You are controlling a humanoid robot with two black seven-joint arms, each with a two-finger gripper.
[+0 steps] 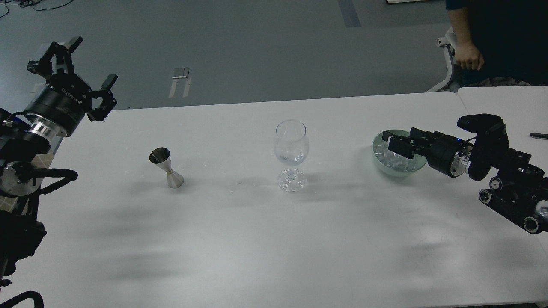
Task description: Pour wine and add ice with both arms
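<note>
A clear wine glass (pixel 291 147) stands upright at the middle of the white table (pixel 257 239). A steel jigger (pixel 166 167) stands to its left. A pale green bowl (pixel 398 169) to the right of the glass holds several small clear ice cubes (pixel 382 152). My right gripper (pixel 394 141) is low over the bowl, its fingers wide open just above the ice and hiding part of it. My left gripper (pixel 92 60) is open and empty, held high over the table's far left corner, well away from the jigger.
A person (pixel 492 38) in dark clothes stands by a chair (pixel 447 55) behind the far right corner. A second table (pixel 505 100) adjoins on the right with a dark pen (pixel 538 136) on it.
</note>
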